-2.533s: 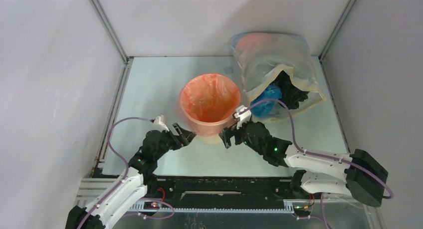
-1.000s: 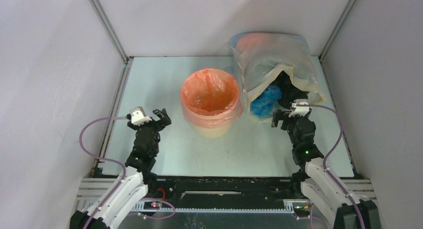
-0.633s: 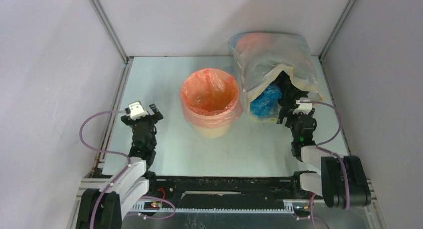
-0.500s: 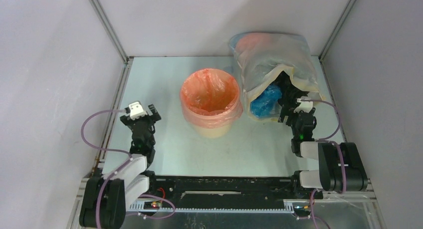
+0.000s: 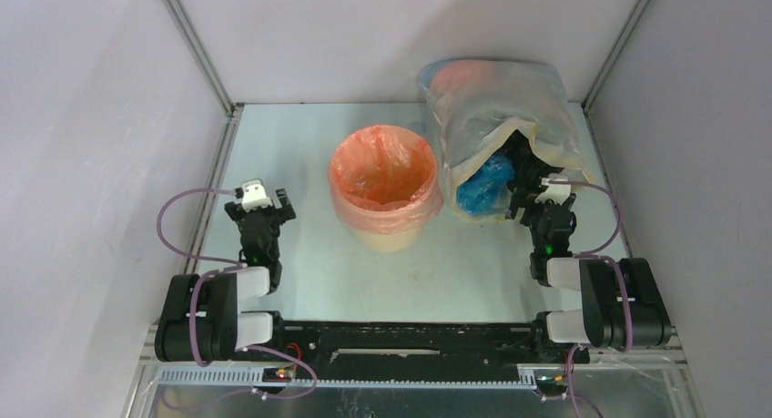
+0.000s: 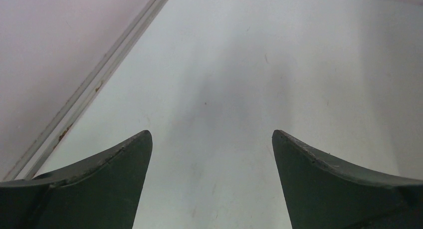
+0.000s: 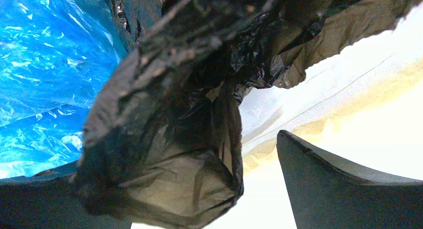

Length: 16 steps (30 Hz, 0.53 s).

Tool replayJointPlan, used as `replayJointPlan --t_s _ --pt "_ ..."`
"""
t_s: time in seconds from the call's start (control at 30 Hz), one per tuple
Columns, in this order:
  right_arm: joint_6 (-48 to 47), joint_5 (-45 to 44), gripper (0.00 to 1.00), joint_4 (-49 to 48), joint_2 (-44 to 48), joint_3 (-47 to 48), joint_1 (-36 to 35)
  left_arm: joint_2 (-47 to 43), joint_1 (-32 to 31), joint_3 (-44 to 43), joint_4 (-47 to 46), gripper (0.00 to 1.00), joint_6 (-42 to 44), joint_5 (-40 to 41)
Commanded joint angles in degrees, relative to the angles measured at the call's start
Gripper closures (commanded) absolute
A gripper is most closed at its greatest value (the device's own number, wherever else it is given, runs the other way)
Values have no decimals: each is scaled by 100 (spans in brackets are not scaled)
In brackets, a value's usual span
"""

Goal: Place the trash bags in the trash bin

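Observation:
The cream trash bin (image 5: 391,232) stands mid-table, lined with an orange trash bag (image 5: 382,177) whose edge folds over the rim. A large clear sack (image 5: 496,104) lies at the back right, holding a blue bag (image 5: 482,183) and a black bag (image 5: 526,163). My right gripper (image 5: 543,195) is open at the sack's mouth. In the right wrist view the black bag (image 7: 169,129) hangs between my open fingers, with the blue bag (image 7: 45,74) at its left. My left gripper (image 5: 260,203) is open and empty over bare table left of the bin.
White enclosure walls with metal frame posts (image 5: 196,49) surround the light table (image 5: 300,145). The left wrist view shows the table's edge rail (image 6: 95,84). Both arms are folded back near their bases at the front edge.
Both arms have pulled away from the bin's rim and folded back toward their bases. The right gripper has swung to the sack's mouth, the left to bare table.

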<state>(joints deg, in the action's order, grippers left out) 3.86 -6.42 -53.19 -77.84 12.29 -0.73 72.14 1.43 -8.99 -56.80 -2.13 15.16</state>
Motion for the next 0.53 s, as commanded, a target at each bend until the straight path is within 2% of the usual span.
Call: replayJointPlan --t_s 0.0,0.5 --pt "-33 -27 0 -350 9 159 29 -6 39 -190 -403 0 83 -33" --pt "-31 -29 0 -350 12 159 29 11 30 -205 -394 0 94 -48"
